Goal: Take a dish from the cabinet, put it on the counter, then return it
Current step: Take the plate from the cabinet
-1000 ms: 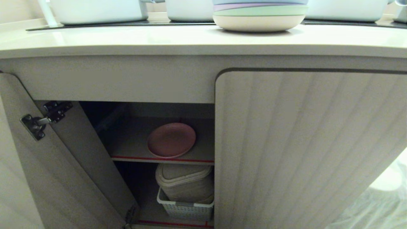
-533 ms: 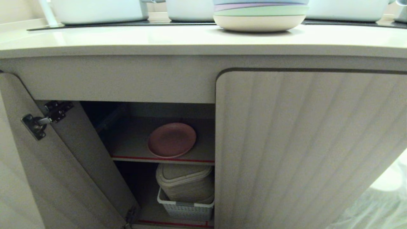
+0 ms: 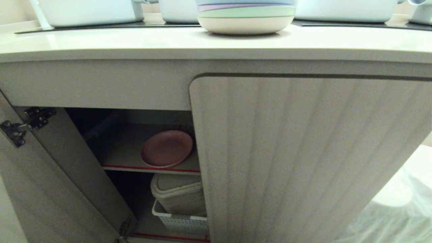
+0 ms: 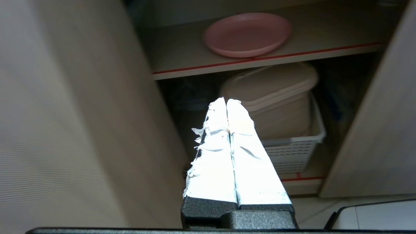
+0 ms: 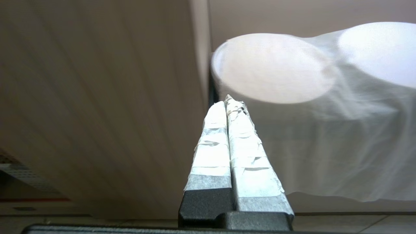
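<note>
Before the cabinet [image 3: 303,152] | left end effector [image 4: 226,101] pressed together, empty, outside its open half | right end effector [image 5: 226,103] pressed together, facing fluted closed door | dish [image 3: 166,149] flat on red-edged shelf [image 3: 116,156] inside, not hidden by door | lidded bin in white basket [image 3: 179,221] below | surface [image 3: 135,42] above, stacked plates [image 3: 245,15] cut off.

Matte pink plastic dish [image 3: 166,149]; glossy smooth counter [image 3: 216,42]
</note>
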You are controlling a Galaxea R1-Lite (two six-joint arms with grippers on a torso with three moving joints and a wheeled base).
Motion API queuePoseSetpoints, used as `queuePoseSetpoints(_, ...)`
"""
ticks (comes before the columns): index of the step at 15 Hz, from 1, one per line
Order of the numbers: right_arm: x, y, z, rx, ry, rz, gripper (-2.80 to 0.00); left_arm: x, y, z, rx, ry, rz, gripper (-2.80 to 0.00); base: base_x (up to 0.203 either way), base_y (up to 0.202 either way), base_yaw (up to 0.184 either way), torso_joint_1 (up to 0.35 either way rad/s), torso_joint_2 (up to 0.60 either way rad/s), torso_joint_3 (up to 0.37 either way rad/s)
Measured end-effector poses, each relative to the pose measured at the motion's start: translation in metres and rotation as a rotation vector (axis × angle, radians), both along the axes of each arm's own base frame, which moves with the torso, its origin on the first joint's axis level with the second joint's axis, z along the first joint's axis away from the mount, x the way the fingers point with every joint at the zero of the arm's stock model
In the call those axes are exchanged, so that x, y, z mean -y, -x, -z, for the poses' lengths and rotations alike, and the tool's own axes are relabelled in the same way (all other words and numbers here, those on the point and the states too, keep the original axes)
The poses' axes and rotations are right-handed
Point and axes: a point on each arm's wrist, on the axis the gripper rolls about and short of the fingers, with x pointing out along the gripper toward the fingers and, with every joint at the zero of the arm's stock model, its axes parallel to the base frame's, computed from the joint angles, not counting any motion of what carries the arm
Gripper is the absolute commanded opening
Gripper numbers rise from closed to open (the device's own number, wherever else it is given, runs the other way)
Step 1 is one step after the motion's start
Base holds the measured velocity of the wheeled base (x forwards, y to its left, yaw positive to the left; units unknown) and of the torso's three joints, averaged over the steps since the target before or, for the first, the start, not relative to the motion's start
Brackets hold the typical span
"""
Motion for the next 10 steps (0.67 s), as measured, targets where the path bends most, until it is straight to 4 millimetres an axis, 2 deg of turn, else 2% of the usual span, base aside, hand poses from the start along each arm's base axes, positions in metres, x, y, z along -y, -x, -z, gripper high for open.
queuePoseSetpoints(6,0.0000,0.0000,0.0000,0.000,0.000,0.000,-2.80,0.0000,0.0000,-0.0001,0.001,0.002,0.001,-2.80,0.000,-0.182,0.002,0.001,0.00,0.001)
queuePoseSetpoints(10,0.0000,0.0000,0.0002,-0.002,0.000,0.001,-2.80,0.0000,0.0000,-0.0001,0.001,0.007,0.002,-2.80,0.000,-0.020,0.000,0.001,0.00,0.001)
